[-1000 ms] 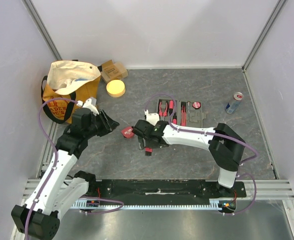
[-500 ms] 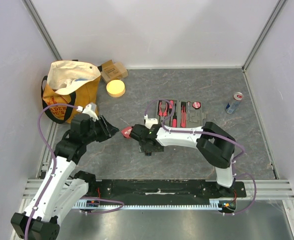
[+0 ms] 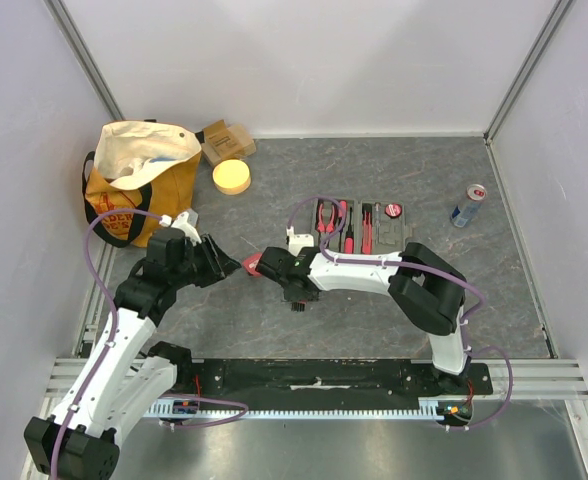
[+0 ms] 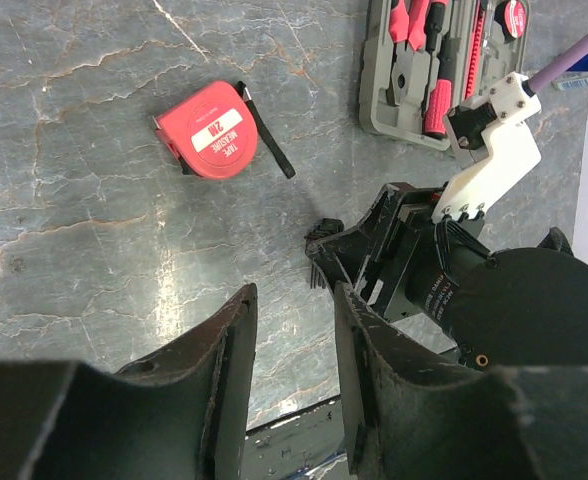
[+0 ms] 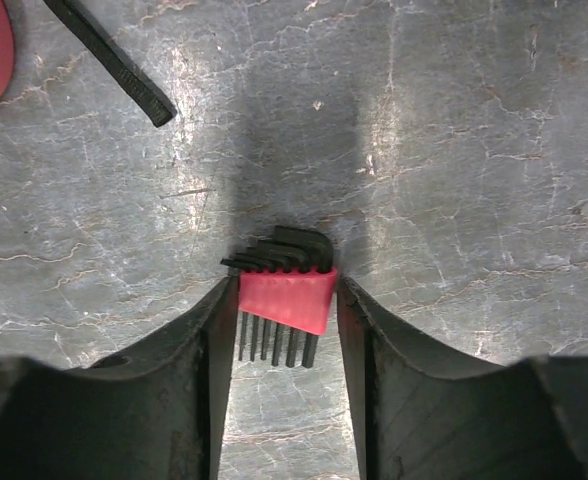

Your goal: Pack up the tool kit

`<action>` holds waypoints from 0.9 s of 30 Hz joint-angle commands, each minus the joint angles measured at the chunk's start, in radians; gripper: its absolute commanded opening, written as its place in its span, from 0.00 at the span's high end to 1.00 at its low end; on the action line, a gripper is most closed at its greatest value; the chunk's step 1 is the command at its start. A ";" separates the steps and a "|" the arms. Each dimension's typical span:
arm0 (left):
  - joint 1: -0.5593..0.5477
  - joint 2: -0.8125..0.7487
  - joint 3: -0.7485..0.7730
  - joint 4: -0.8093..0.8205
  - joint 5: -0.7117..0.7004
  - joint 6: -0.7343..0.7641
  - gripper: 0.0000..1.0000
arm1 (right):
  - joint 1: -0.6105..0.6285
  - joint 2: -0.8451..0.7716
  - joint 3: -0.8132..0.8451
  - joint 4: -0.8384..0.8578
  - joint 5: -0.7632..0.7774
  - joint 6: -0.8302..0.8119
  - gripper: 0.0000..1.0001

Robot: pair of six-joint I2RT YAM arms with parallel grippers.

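The grey-green tool case (image 3: 406, 232) lies open at mid-table with red-and-black tools in its slots; it also shows in the left wrist view (image 4: 386, 95). A red holder of black hex keys (image 5: 286, 296) lies on the table in front of the case. My right gripper (image 5: 284, 285) is down over it, a finger touching each side of the holder. A red tape measure (image 4: 212, 130) lies to the left of that, also seen from above (image 3: 254, 264). My left gripper (image 4: 294, 295) hovers open and empty near the tape measure, pointing at the right arm.
An orange-and-cream tote bag (image 3: 139, 180) stands at the back left, with a cardboard box (image 3: 224, 140) and a yellow disc (image 3: 232, 176) beside it. A drink can (image 3: 467, 205) stands right of the case. The tape measure's black strap (image 5: 109, 60) lies near the right gripper.
The right gripper's jaws have closed in from wide open onto the hex key holder, and the arm has shifted slightly left. The left arm has drawn back a little.
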 commanded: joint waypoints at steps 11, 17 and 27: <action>0.006 0.006 0.001 0.039 0.028 0.058 0.57 | 0.000 -0.035 0.070 -0.090 0.125 0.003 0.60; 0.004 0.038 0.009 0.068 0.031 0.050 0.57 | -0.058 -0.115 0.091 -0.151 0.216 -0.053 0.61; 0.007 0.162 0.032 0.156 0.047 0.027 0.57 | -0.351 -0.206 0.044 -0.118 0.338 -0.354 0.61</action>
